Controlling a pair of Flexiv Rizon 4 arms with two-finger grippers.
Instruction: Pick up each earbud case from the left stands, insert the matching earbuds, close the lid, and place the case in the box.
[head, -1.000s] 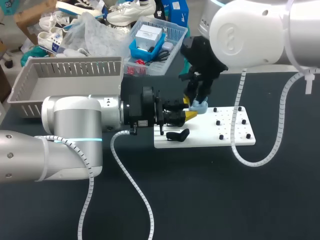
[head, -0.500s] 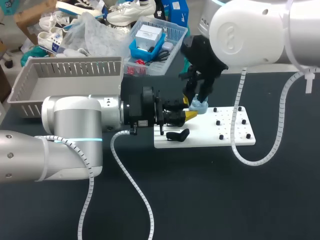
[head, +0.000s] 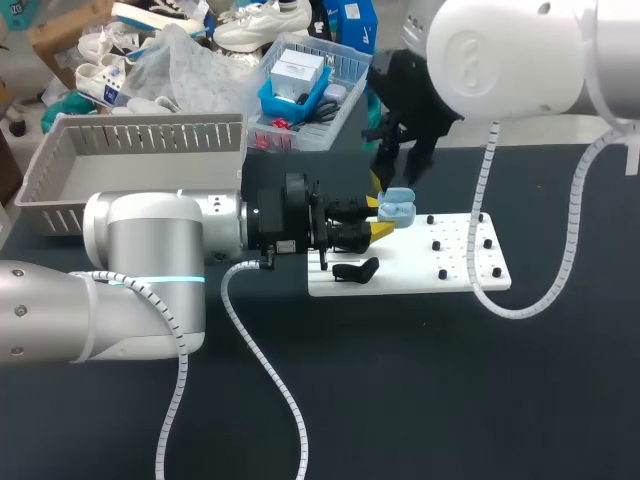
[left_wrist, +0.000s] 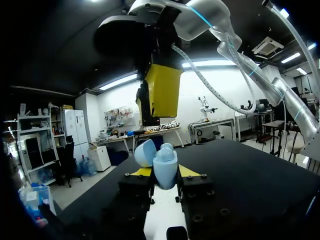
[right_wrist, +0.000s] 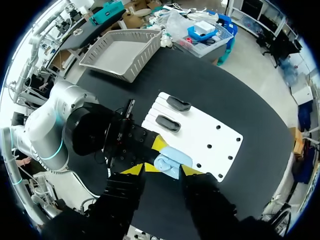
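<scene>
Dark table with white peg board. Over the board's left end, left gripper clamped on light blue earbud case, lid open. Above the case, right gripper, fingers spread, holding nothing. Grey box well apart.

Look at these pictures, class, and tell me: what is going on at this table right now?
The left tool is shut on a light blue earbud case, holding it over the edge of the white board with its lid open. The right tool hovers open above the case and touches nothing. The lid is not yet closed, and the case has not gone into the grey box at the table's far left.
</scene>
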